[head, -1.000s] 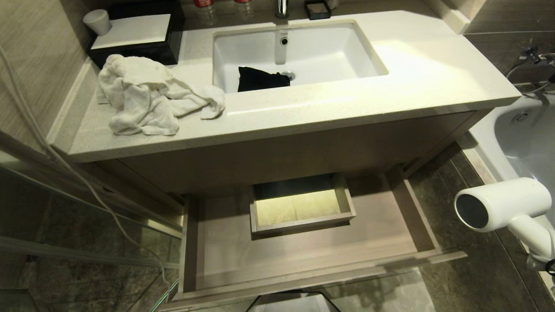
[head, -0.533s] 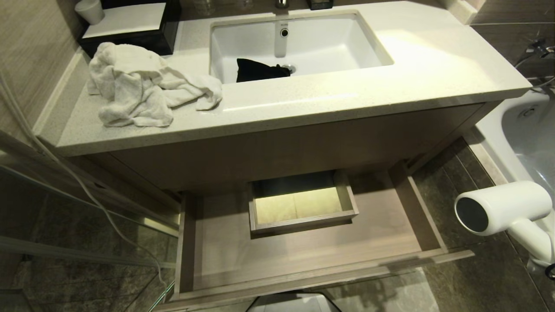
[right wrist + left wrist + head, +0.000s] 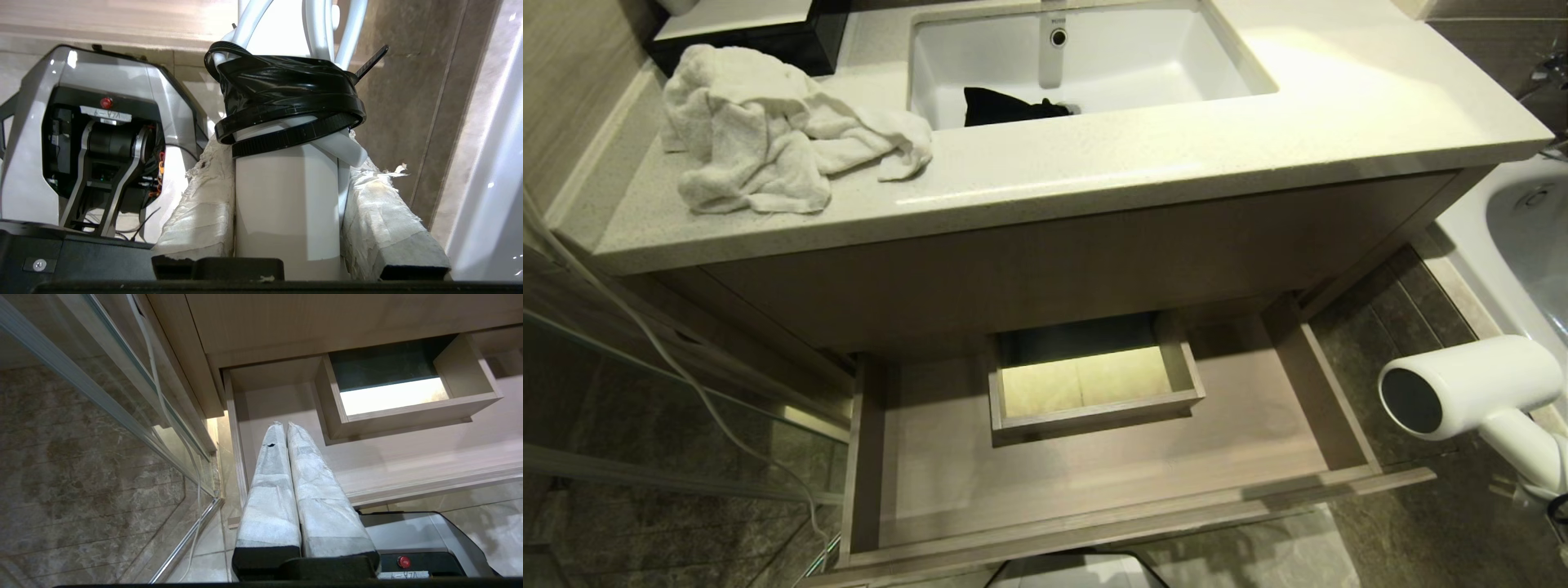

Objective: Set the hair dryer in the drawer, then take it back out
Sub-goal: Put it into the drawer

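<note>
Here the right gripper (image 3: pixel 286 204) is clamping the hair dryer (image 3: pixel 1470 384) handle beside the open drawer (image 3: pixel 1094 482), while the left gripper (image 3: pixel 284 426) is hanging closed and empty.

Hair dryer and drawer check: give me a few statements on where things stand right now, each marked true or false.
1. The right gripper is shut on the hair dryer by its handle. True.
2. The hair dryer lies inside the drawer. False: it is held in the air to the right of the open drawer, over the floor.
3. The drawer is pulled open. True.
4. The left gripper is open. False: its fingers are pressed together, holding nothing, pointing toward the drawer's left end.
5. The white towel lies in the sink. False: it lies on the countertop left of the sink.
</note>
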